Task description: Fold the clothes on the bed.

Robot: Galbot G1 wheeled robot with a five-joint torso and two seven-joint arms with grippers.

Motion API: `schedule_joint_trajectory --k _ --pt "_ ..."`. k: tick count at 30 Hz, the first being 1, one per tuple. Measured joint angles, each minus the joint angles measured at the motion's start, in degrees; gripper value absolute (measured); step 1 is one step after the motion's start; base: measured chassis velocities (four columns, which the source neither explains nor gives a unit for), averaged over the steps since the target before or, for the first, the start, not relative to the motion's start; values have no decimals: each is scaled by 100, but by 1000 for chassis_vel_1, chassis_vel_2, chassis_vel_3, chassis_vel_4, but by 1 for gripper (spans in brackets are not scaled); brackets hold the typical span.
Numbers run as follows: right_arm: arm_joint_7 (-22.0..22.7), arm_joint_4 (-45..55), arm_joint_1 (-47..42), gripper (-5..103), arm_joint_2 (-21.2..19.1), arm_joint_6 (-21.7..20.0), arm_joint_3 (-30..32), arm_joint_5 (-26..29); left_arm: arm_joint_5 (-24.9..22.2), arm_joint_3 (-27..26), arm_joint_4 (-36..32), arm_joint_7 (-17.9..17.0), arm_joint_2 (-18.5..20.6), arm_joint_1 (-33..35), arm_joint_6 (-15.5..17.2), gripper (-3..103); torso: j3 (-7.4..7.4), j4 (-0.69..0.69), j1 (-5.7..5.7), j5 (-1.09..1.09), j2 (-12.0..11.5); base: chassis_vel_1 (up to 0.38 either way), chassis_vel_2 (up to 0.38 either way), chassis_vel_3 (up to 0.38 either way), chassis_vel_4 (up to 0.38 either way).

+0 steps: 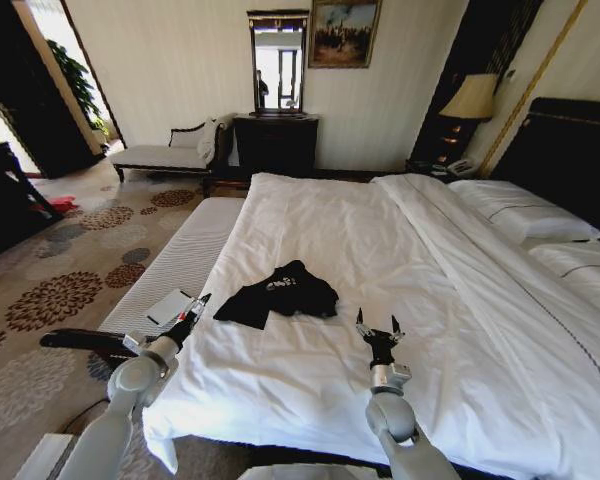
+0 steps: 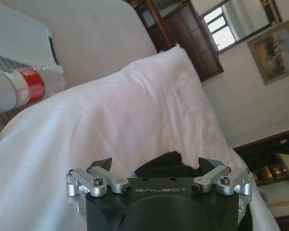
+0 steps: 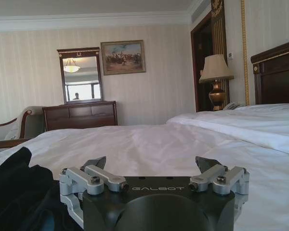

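right now your black t-shirt (image 1: 280, 293) lies crumpled on the white duvet (image 1: 380, 250) of the bed (image 1: 565, 150), near the foot end. your left gripper (image 1: 196, 309) hangs at the bed's left edge, just beside the shirt, fingers spread wide and holding nothing. your right gripper (image 1: 378, 327) sits low over the duvet to the shirt's right, also wide apart and holding nothing.

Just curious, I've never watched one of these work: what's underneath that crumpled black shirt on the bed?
The black shirt lies bunched on the bed's white duvet, ahead of both open grippers, left and right. Whatever might sit beneath its folds is covered.
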Motion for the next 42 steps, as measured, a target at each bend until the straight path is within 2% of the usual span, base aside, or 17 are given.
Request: schedule_joint_trajectory --k 4,11,19,24,26,29,30,32,35,36,39,41,42 --pt "17 2 -1 100 7 -10 -41 -52 219 353 377 -41 -46 -338 122 100 1 -3 0 -1 0 0 0 0 0" --pt "36 73 -116 100 29 -23 -20 -102 136 626 687 20 -301 -767 201 100 1 -3 1 1 -1 0 0 0 0" --pt "44 88 -196 100 30 -20 37 -117 93 501 685 403 -603 -752 -98 100 1 -2 0 0 -1 0 0 0 0" --pt "55 111 -201 100 51 -20 -26 -169 73 346 702 462 -649 -737 -210 101 1 -1 0 0 -1 0 0 0 0" --pt "64 130 -208 100 57 -22 -69 -195 86 318 729 480 -673 -724 -217 94 0 -1 0 0 -1 0 0 0 0" --pt "69 144 -215 100 62 -24 -92 -217 137 315 753 487 -728 -718 -217 90 0 -1 0 0 -1 0 0 0 0" --pt "73 156 -223 100 63 -26 -100 -230 174 314 771 486 -805 -715 -217 79 0 -1 0 0 -1 0 0 0 0" --pt "75 164 -229 100 64 -27 -103 -234 195 314 783 484 -838 -712 -217 79 1 -1 0 0 -1 0 0 0 0" --pt "78 221 -280 100 52 -29 -96 -244 360 330 845 481 -964 -690 -216 63 0 -1 0 0 -1 0 0 0 0" --pt "78 221 -280 100 52 -29 -96 -244 360 330 845 481 -964 -690 -216 63 0 -1 0 0 -1 0 0 0 0" --pt "81 265 -339 100 31 -29 -42 -248 499 344 885 496 -1039 -681 -213 46 0 -2 0 0 -1 0 0 0 0" --pt "82 271 -350 100 29 -29 -31 -250 534 346 889 500 -1044 -677 -213 46 0 -2 0 0 -1 0 0 0 0" --pt "82 284 -368 100 24 -29 -12 -254 591 347 889 510 -1044 -661 -213 41 0 -2 1 0 -1 0 0 0 0"
